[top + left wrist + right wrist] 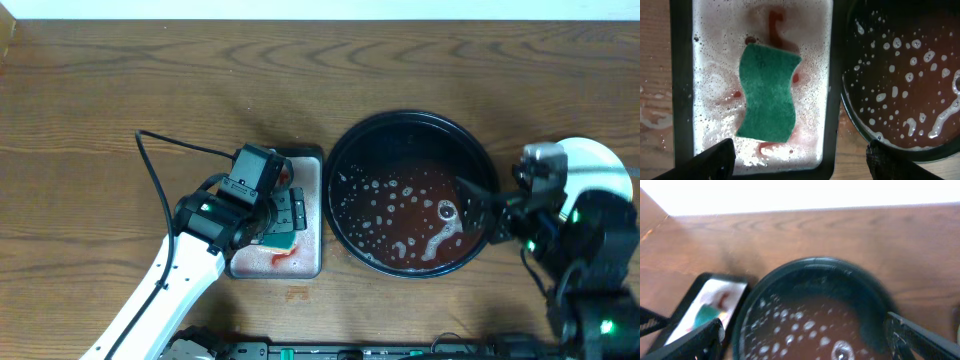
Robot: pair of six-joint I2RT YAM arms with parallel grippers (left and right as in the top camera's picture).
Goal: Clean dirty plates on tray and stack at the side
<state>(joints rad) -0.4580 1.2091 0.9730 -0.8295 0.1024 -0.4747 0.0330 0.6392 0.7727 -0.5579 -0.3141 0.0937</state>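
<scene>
The brown wood-grain tabletop (100, 80) carries the black tray (410, 125), which holds only reddish, foamy water, with no plate visible in it. A pale, clean-looking plate (600, 160) lies just right of the tray, partly under the right arm. It sits behind the right gripper (804, 322), the nearer one, whose fingers stand wide apart over the tray. The left gripper (801, 150), likewise spread, hovers over the sponge (767, 92).

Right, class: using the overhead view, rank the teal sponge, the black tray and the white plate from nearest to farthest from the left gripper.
1. The teal sponge: in the silver pan, directly under the left gripper.
2. The black tray: just right of the pan.
3. The white plate: far right, beyond the tray.
</scene>
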